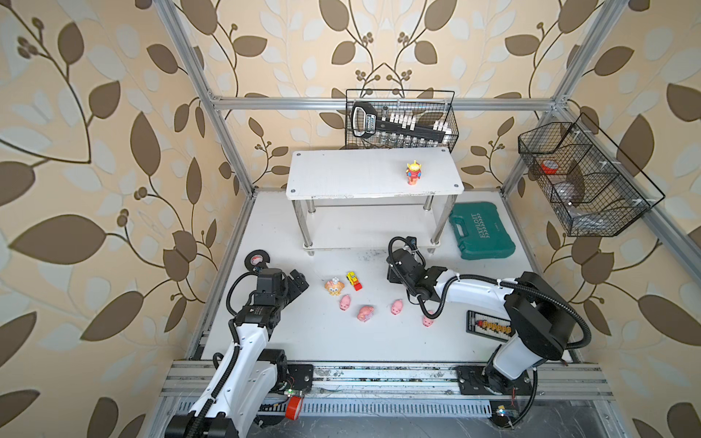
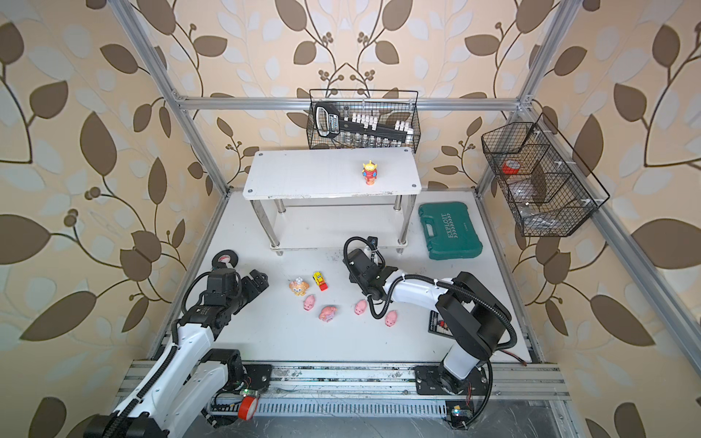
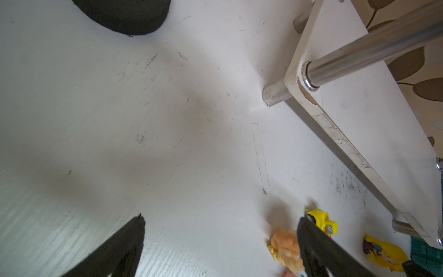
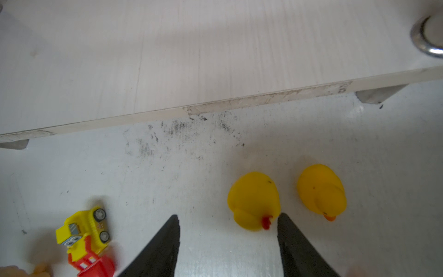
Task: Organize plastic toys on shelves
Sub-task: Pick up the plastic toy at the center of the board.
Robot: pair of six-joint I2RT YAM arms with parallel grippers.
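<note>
Well, you've four piglets (image 1: 366, 313), two ducks (image 4: 254, 199), one alien (image 1: 412, 173) at the shelves' (image 1: 341, 174) three o'clock end; open table (image 1: 341, 341) toward six. Your left gripper (image 3: 221, 219) gapes wide, right gripper (image 4: 229, 216) half-parted, both empty.

White two-tier rack w/ chrome legs (image 1: 341, 174) stands at back-centre of white tabletop (image 1: 303, 341). Yellow-headed red-blue alien figure (image 1: 412, 173) upright on top board, twd right end. Black wire basket (image 1: 402, 117) hangs behind rack. Green plastic tool case (image 1: 481, 237) just right of rack, black tape roll (image 1: 257, 260) front-left of it. Before rack: orange animal w/ bow (image 1: 334, 287), yellow-red toy vehicle (image 1: 353, 280) just right of it. Nearer front edge, four pink plastic piglets (image 1: 345, 303) (image 1: 366, 313) (image 1: 396, 306) (image 1: 428, 321) in loose row. Black abacus w/ orange beads (image 1: 489, 325) right of them. Right wrist view: two yellow rubber ducks (image 4: 254, 201) (image 4: 321, 191) side by side on table, near lower board's front edge
</note>
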